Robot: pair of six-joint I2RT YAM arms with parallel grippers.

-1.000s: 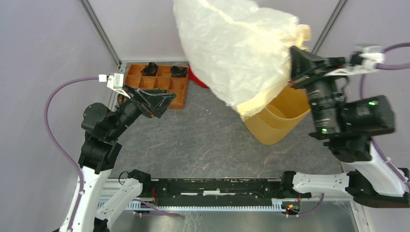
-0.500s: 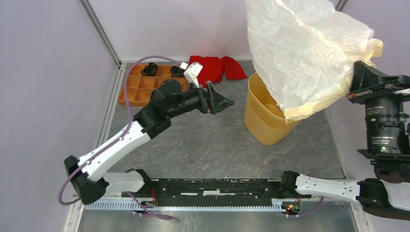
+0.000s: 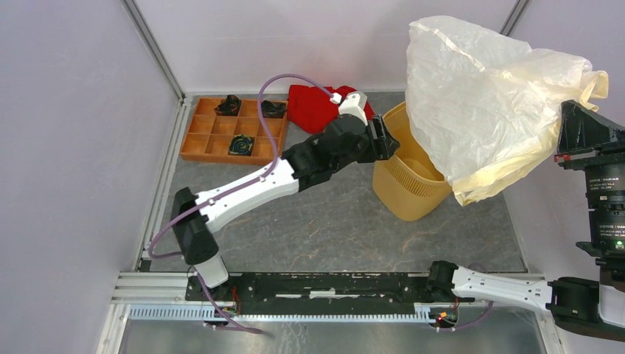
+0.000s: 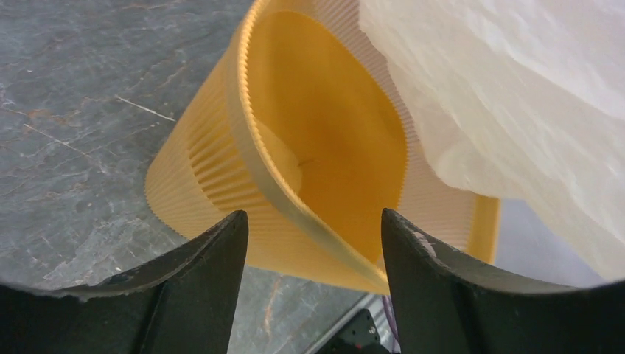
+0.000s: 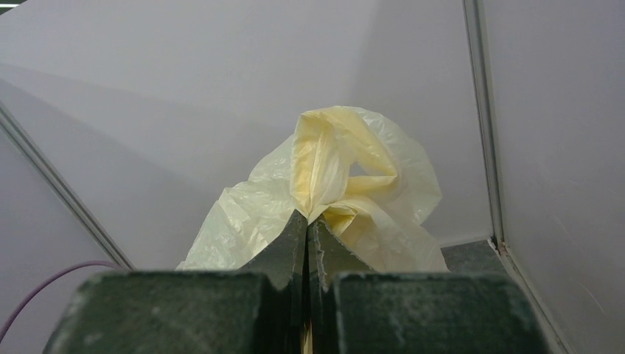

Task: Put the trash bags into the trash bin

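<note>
Wrinkled, translucent cream bag [image 3: 479, 125] billows at two o'clock, its bunched neck pinched tight by the right gripper [image 5: 307, 228]. The left gripper [image 4: 313, 217] gapes wide astride the yellow ribbed bin [image 3: 402, 188] at its ten-o'clock rim.

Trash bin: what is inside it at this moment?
Inside the trash bin, the visible part is bare yellow wall, nothing in it. The trash bag, hanging from the right tool above, covers the opening's right side, so that part cannot be checked.

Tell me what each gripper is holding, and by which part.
Right gripper pinches the trash bag by a bunched edge. Left gripper, open astride the bin rim, holds nothing.
</note>
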